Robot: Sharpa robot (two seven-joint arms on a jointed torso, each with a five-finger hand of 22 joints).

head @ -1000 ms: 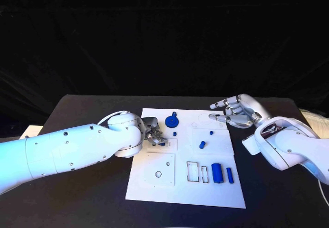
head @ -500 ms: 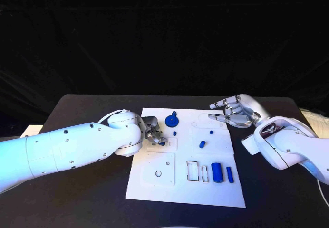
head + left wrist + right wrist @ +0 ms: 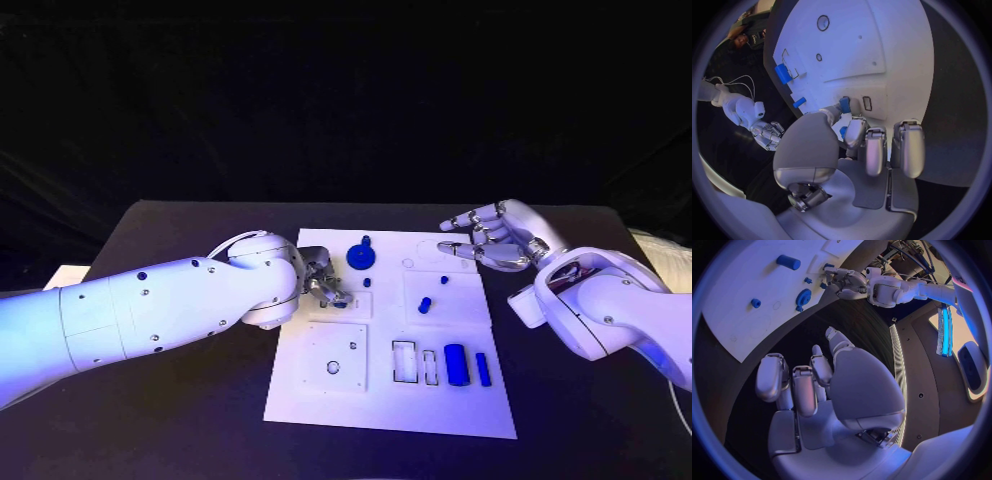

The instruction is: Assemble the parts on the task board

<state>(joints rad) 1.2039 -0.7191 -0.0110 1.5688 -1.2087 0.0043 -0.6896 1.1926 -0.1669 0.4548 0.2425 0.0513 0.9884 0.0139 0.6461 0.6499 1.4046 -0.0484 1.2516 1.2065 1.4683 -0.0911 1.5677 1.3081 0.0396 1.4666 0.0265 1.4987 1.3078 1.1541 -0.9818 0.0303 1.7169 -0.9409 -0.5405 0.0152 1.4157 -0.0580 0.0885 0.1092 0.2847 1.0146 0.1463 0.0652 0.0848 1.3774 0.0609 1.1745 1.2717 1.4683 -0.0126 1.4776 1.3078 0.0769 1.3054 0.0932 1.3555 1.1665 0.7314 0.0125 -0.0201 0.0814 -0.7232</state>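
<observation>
Left hand [image 3: 323, 287] is holding fingertips above the task board [image 3: 389, 400] near a small blue part [image 3: 340, 302]; right hand [image 3: 493, 236] is hovering, fingers apart, over the board's far right corner.

One white rectangular task board [image 3: 326, 397] lay on one black table [image 3: 173, 420]. At least seven small blue parts were countable on it: a round gear-like disc [image 3: 361, 257], three small pegs [image 3: 368, 282] [image 3: 443, 279] [image 3: 426, 304], a thick cylinder [image 3: 456, 364], a thin bar [image 3: 483, 369], and a small piece [image 3: 844, 104] at the left fingertips.
</observation>
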